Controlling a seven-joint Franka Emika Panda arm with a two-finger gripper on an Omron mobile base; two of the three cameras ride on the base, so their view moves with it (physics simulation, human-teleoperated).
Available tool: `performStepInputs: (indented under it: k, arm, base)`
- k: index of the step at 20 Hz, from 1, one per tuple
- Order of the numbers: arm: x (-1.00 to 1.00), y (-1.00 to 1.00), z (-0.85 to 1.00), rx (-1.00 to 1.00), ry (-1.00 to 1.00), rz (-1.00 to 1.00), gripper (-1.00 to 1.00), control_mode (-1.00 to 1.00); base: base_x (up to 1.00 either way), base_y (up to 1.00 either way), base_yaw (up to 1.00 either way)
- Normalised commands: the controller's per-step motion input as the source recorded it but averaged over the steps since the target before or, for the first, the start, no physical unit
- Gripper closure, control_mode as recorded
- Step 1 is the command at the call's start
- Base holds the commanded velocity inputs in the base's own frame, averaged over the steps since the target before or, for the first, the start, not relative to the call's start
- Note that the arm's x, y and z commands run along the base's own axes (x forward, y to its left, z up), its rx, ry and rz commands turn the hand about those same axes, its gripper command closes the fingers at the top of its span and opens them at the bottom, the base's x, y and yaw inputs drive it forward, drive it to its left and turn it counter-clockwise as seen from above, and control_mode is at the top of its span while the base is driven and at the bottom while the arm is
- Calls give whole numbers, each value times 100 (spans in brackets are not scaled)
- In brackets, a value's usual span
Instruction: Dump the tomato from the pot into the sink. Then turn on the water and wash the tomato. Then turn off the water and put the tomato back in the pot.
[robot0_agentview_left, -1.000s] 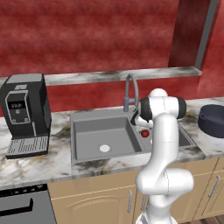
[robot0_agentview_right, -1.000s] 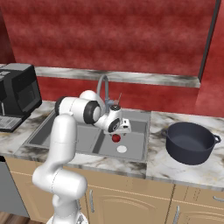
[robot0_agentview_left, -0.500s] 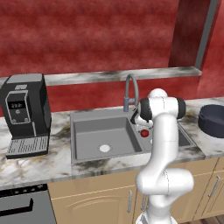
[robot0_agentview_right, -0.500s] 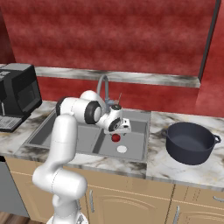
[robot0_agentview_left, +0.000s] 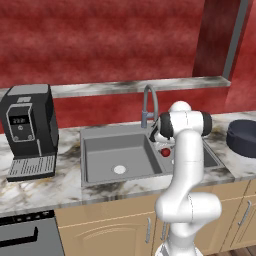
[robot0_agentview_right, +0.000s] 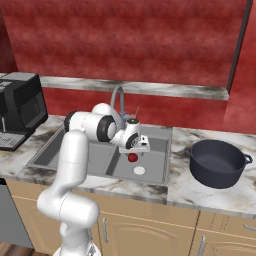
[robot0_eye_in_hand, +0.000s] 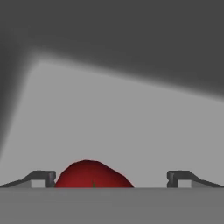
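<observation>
The red tomato (robot0_agentview_right: 132, 157) lies on the floor of the right basin of the grey sink (robot0_agentview_right: 161, 170), close to the pale drain (robot0_agentview_right: 139, 170). My gripper (robot0_agentview_right: 140, 148) hangs open just above it, reaching down into that basin. In the hand view the tomato (robot0_eye_in_hand: 92, 175) sits low between the two spread fingertips (robot0_eye_in_hand: 41, 177), nearer the left one, and neither tip touches it. From the left base the tomato (robot0_agentview_left: 165, 152) peeks out beside my arm. The dark pot (robot0_agentview_right: 218, 163) stands upright on the counter right of the sink, and its edge (robot0_agentview_left: 242, 138) shows at the far right.
The gooseneck faucet (robot0_agentview_right: 117, 100) rises at the back of the sink, just behind my wrist; no water runs from it. A black coffee machine (robot0_agentview_left: 27, 130) stands on the counter left of the sink. The left basin (robot0_agentview_left: 117, 159) holds nothing but its drain.
</observation>
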Motion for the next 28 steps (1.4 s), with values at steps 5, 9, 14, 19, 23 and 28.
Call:
performStepInputs:
  k: [5,9,14,19,23,28]
  arm:
    - [-16,0,-18,0,12,-2,-100,-100]
    - [-15,0,-9,0,11,-3,-100,-100]
    - [-14,0,-12,0,8,-3,100,-100]
    - [-8,0,-5,0,2,-1,100,-100]
    - [-4,0,0,0,0,0,100,-100]
    - [-10,-15,0,6,0,-1,100,-100]
  base:
    - [0,0,0]
    - [0,0,0]
    - [0,0,0]
    - [0,0,0]
    - [0,0,0]
    - [0,0,0]
